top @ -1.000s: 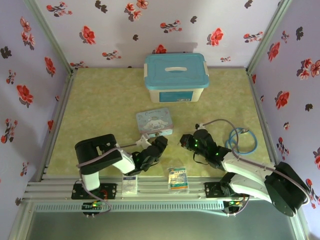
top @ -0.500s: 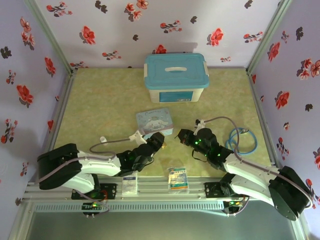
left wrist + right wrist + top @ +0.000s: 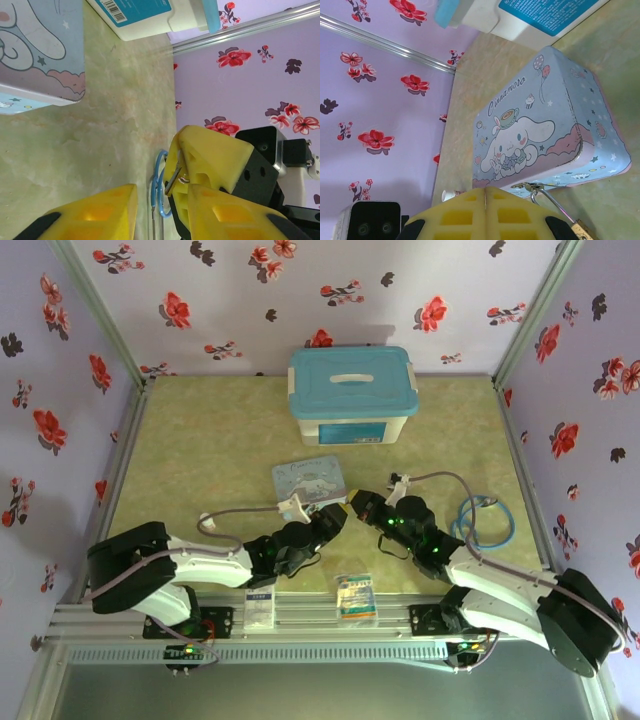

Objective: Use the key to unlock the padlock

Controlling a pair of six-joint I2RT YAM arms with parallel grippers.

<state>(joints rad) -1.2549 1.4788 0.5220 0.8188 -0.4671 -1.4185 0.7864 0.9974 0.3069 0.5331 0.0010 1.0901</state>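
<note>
My right gripper (image 3: 357,506) is shut on the key (image 3: 174,179). In the left wrist view the thin silvery blade sticks out from between the right gripper's yellow fingers (image 3: 215,155). My left gripper (image 3: 335,520) sits just left of it, and both are by the cartoon tin's front right corner. The left gripper (image 3: 161,197) is open with nothing between its fingers, and the key's tip lies just beyond the gap. In the right wrist view the padlock (image 3: 581,231) shows a brass corner at the bottom edge. Its silver shackle (image 3: 555,205) leads to a small ring beside the shut right gripper (image 3: 485,192).
The cartoon tin (image 3: 308,483) lies just behind both grippers. A white box with a blue lid (image 3: 350,395) stands at the back. A blue cable loop (image 3: 485,520) lies to the right. Two flat packets (image 3: 355,597) sit on the front rail. Patterned walls close three sides.
The left arm has stretched rightward, bringing its gripper up to the right gripper, and its jaws have narrowed. The right gripper has edged left toward the tin, still shut.
</note>
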